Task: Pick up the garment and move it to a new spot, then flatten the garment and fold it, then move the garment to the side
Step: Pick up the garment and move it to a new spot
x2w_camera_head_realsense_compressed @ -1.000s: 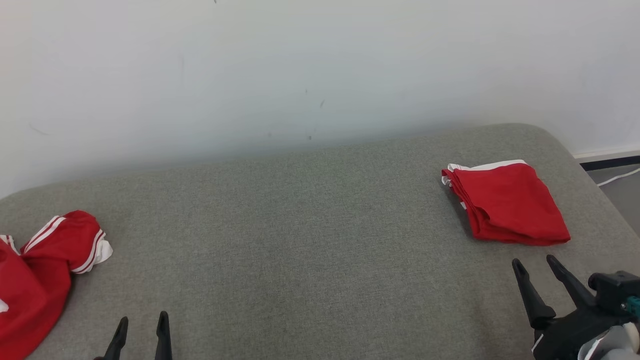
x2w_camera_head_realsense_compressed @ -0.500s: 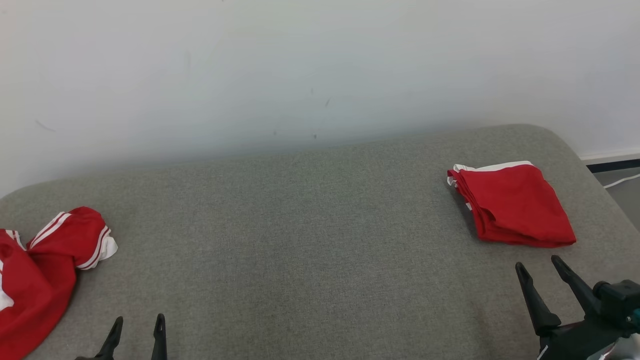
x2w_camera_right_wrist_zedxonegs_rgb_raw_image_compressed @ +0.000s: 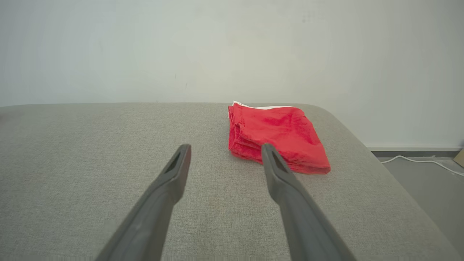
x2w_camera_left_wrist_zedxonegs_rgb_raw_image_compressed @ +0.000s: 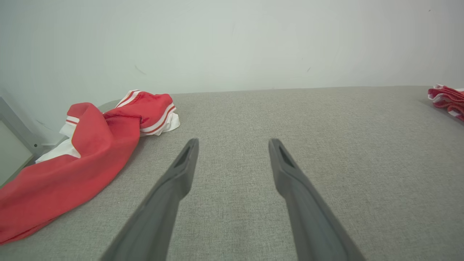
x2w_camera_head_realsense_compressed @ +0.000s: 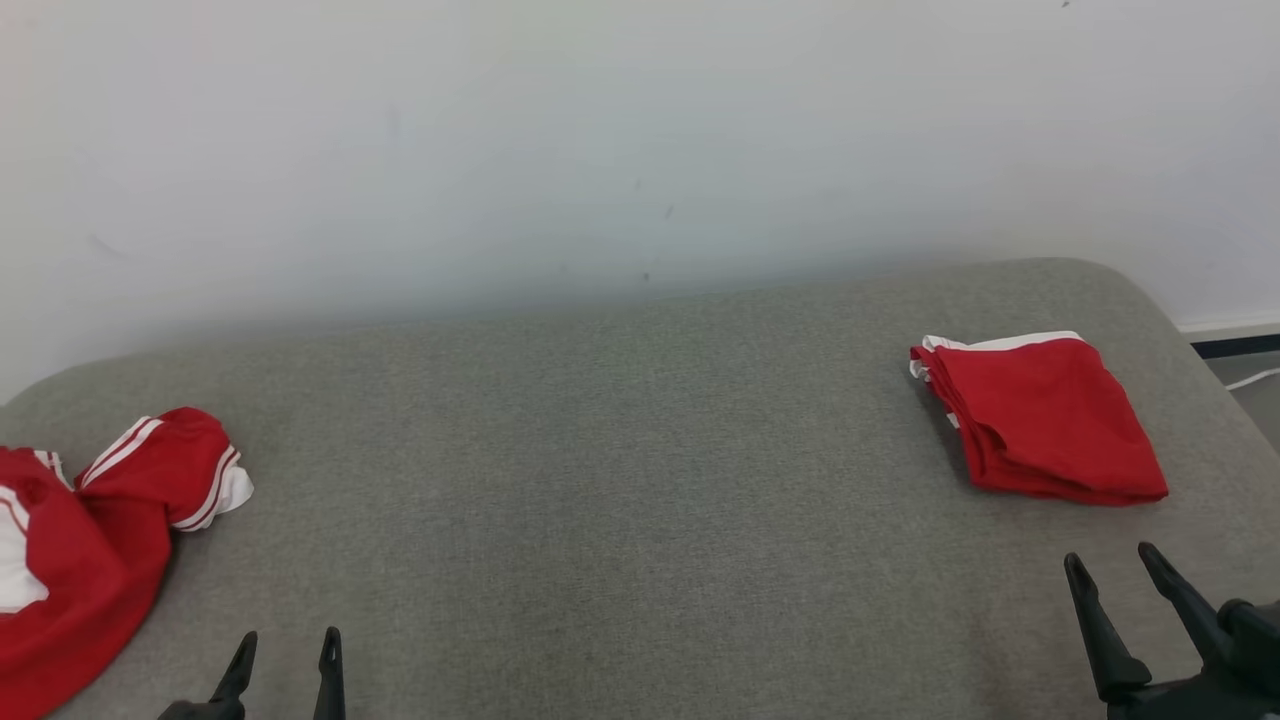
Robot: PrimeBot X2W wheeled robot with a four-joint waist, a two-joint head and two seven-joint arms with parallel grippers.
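- Folded red garment [x2w_camera_head_realsense_compressed: 1040, 420] sits at the right end of the grey cushion [x2w_camera_head_realsense_compressed: 620, 480], crumpled red garment [x2w_camera_head_realsense_compressed: 90, 540] at the left end.
- We've got left gripper [x2w_camera_head_realsense_compressed: 289, 638] and right gripper [x2w_camera_head_realsense_compressed: 1109, 554] spread wide, holding nothing.

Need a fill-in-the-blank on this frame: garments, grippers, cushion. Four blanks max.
1. The folded red garment lies on the robot's ____ side of the grey cushion.
2. The crumpled garment is red with ____ trim.
3. The left gripper and the right gripper are both ____ and hold nothing.
4. The gripper nearer the crumpled garment is the ____ one.

Missing words: right; white; open; left.
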